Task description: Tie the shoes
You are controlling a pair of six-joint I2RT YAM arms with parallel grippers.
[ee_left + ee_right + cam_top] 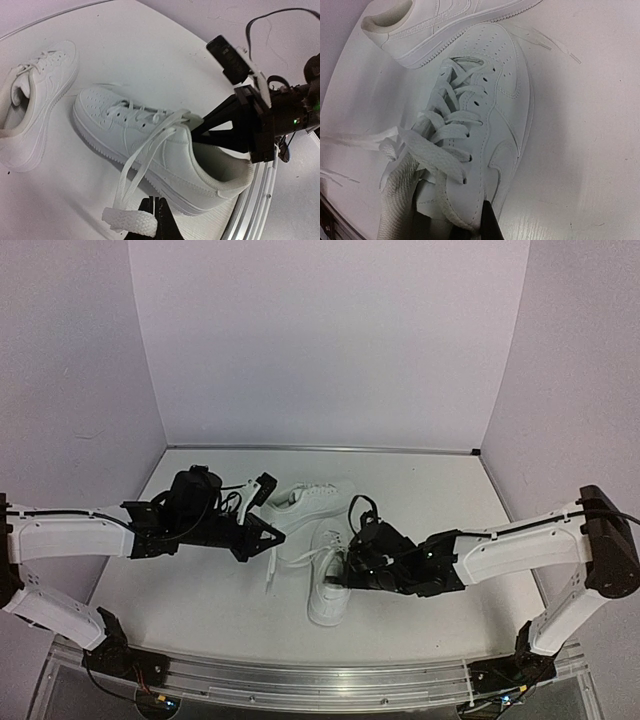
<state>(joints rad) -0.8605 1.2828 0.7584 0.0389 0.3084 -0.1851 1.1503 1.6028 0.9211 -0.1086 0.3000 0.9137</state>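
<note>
Nothing is tied yet; lace (142, 165) of near shoe (328, 595) is clenched by left pincer (268, 540) at its 10 o'clock; grip of right pincer (348, 562) cannot be told

Left arm (60, 535) and right arm (520, 545): glossy white link shells, matte black joint housings; thin black cables (70, 512) along each; left gripper (278, 538) and right gripper (345, 565) black, triangular; small green light (296, 120) on right wrist.
</note>
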